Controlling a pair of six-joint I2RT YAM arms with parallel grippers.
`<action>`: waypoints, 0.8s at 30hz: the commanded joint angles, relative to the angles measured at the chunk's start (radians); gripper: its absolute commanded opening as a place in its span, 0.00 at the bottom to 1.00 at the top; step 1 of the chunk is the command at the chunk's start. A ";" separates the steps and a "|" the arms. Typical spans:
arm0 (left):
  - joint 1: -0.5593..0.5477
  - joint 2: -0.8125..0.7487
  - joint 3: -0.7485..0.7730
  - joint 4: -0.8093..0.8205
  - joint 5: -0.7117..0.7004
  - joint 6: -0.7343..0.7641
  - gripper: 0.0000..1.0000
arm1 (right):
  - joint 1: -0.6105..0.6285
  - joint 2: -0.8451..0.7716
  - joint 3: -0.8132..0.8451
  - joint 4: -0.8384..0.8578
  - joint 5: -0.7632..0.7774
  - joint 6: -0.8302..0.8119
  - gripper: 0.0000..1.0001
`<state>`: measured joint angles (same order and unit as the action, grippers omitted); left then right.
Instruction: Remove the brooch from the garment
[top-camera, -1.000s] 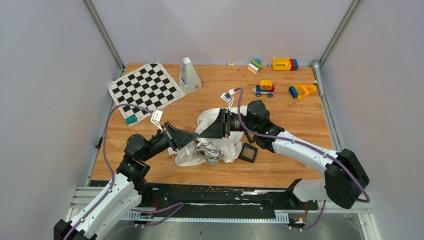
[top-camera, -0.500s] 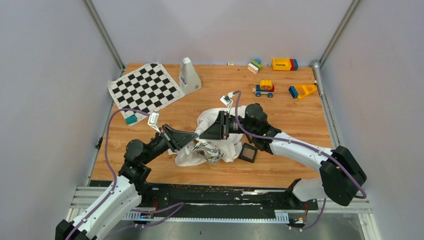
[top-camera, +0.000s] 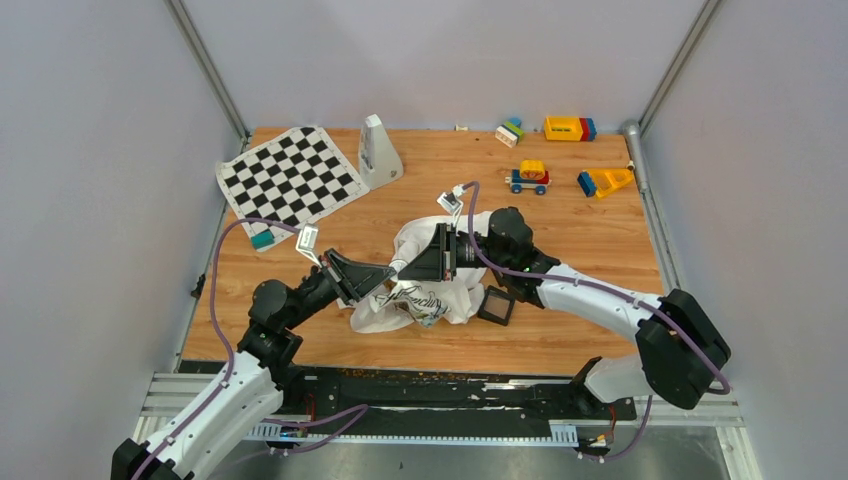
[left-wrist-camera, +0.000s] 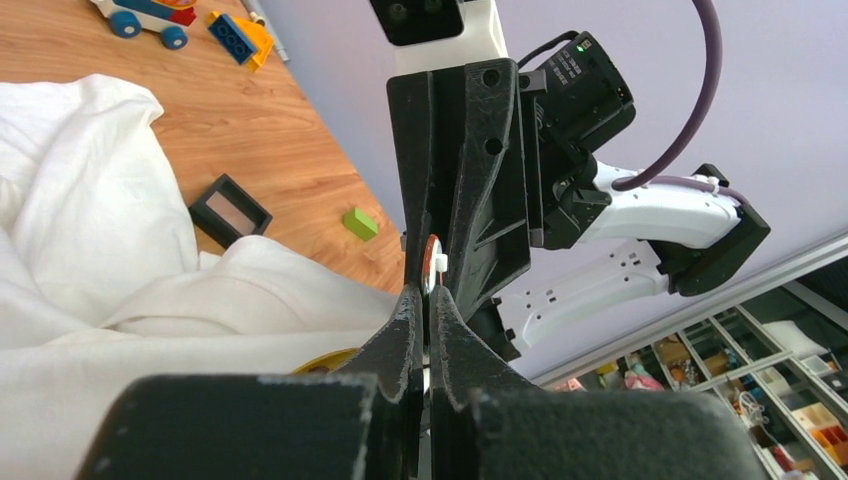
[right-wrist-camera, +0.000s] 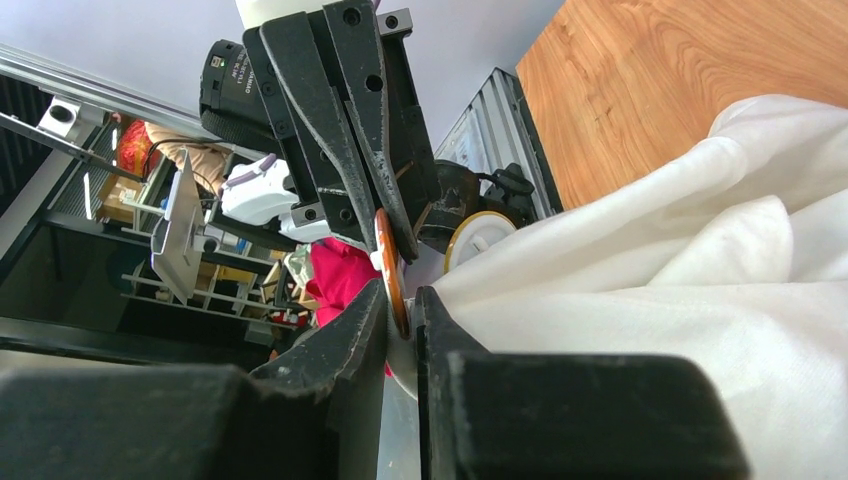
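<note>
The left tool (left-wrist-camera: 424, 300) pinches the brooch (left-wrist-camera: 431, 270) with narrow jaws. The right tool (right-wrist-camera: 401, 300) clamps the garment (right-wrist-camera: 700, 260) directly behind it, above the tabletop (top-camera: 560, 200). Risk: pulling apart off-axis may tear fabric or let the brooch slip.

1. A wooden surface (top-camera: 600, 230) carries a white garment (top-camera: 425, 290) crumpled at its middle.
2. A black square frame (top-camera: 496, 305) lies just beside the garment.
3. A checkered mat (top-camera: 290, 175) lies far left, a toy car (top-camera: 528, 177) far right.
</note>
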<state>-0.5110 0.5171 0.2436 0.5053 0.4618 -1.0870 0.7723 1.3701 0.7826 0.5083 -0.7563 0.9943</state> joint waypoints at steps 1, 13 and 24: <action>-0.003 -0.015 0.050 0.069 0.058 0.043 0.00 | 0.008 0.021 0.041 -0.016 -0.017 0.012 0.11; -0.003 0.038 0.126 -0.019 0.136 0.102 0.00 | 0.020 0.072 0.122 -0.135 -0.063 -0.053 0.11; -0.003 -0.036 0.244 -0.450 -0.072 0.280 0.00 | 0.020 -0.031 0.089 -0.232 0.024 -0.161 0.62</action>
<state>-0.5095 0.5117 0.3916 0.2008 0.4721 -0.9138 0.7841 1.4109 0.8776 0.2996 -0.7975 0.9012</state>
